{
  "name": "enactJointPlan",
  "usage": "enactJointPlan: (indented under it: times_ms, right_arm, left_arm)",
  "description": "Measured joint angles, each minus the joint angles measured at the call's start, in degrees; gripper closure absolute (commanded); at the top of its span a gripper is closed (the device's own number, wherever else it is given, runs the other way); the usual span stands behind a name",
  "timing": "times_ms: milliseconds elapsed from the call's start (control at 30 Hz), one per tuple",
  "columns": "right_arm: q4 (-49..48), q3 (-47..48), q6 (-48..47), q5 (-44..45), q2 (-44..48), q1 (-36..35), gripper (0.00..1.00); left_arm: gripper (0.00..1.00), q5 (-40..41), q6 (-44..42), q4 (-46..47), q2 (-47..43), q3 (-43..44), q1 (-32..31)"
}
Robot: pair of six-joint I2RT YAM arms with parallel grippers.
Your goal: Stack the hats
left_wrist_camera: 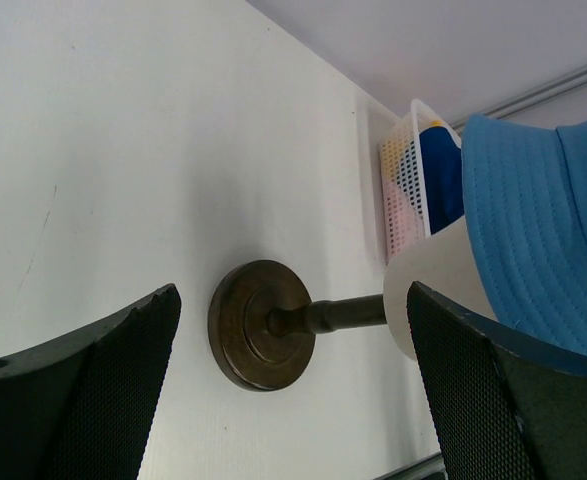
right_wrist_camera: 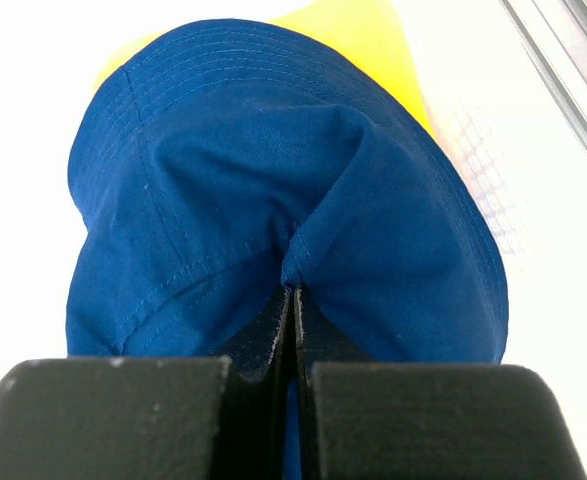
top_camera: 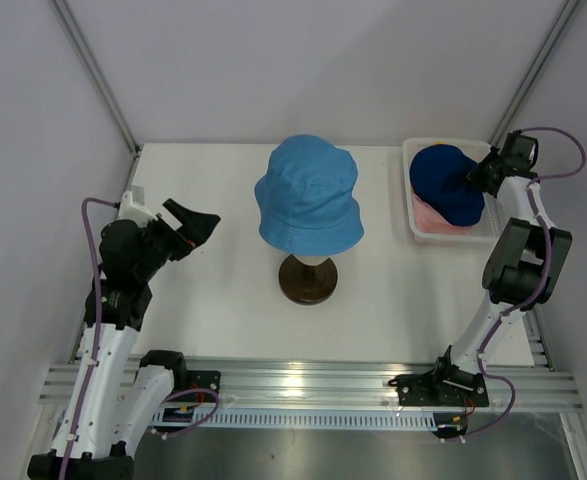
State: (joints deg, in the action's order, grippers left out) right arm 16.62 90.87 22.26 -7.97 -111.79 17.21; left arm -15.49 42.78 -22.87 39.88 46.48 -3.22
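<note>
A light blue hat (top_camera: pixel 310 192) sits on the cream mannequin head (left_wrist_camera: pixel 435 285) above its dark round base (top_camera: pixel 307 279) mid-table. The navy blue hat (top_camera: pixel 447 184) lies on top in the white basket (top_camera: pixel 414 218) at the back right, over a pink hat (top_camera: pixel 432 218). In the right wrist view a yellow-orange hat (right_wrist_camera: pixel 358 40) peeks from behind the navy hat (right_wrist_camera: pixel 273 180). My right gripper (top_camera: pixel 473 176) is shut, pinching a fold of the navy hat's fabric (right_wrist_camera: pixel 295 285). At the left, my left gripper (top_camera: pixel 195 226) hangs open, holding nothing, its fingers (left_wrist_camera: pixel 83 390) framing the base (left_wrist_camera: pixel 260 324).
The basket's mesh wall (left_wrist_camera: pixel 403 195) stands beyond the mannequin head in the left wrist view. Grey enclosure walls ring the white table (top_camera: pixel 193 320). A metal rail (top_camera: pixel 303 382) runs along the near edge by the arm bases.
</note>
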Motion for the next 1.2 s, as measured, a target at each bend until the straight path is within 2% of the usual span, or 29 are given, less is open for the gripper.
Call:
enactJointPlan:
  times_ms: [200, 400, 600, 733, 867, 1100, 1200]
  right_arm:
    - [2.32, -2.75, 0.24, -3.08, 8.76, 0.15, 1.0]
    - [1.2, -3.08, 2.75, -9.66, 27.23, 0.02, 1.0]
    - [-2.14, 2.78, 8.11, -17.97, 37.94, -1.2, 1.0]
    - [-5.22, 5.92, 13.64, -22.36, 39.21, -5.07, 1.0]
    - [-6.69, 12.63, 19.87, -26.95, 36.68, -9.79, 1.0]
    - [-5.35, 37.99, 25.86, -33.14, 25.53, -21.86, 1.0]
    - [-6.47, 43.36, 28.92, -35.17, 23.52, -24.94, 1.0]
  left_arm:
    - [0.03, -0.37, -0.39, -0.07, -1.46, 0.0, 0.0]
    - [0.03, -2.01, -0.37, -0.42, -3.89, 0.02, 0.04]
    - [0.03, -3.23, -0.33, -1.81, -7.61, 0.02, 0.04]
    - [0.03, -4.33, 0.07, -1.92, -9.46, 0.02, 0.04]
    - [0.03, -4.94, 0.79, -2.01, -10.08, 0.02, 0.04]
    - [0.03, -5.07, 1.36, -2.1, -11.15, 0.02, 0.04]
    - [0.03, -5.31, 1.7, -2.14, -11.13, 0.02, 0.04]
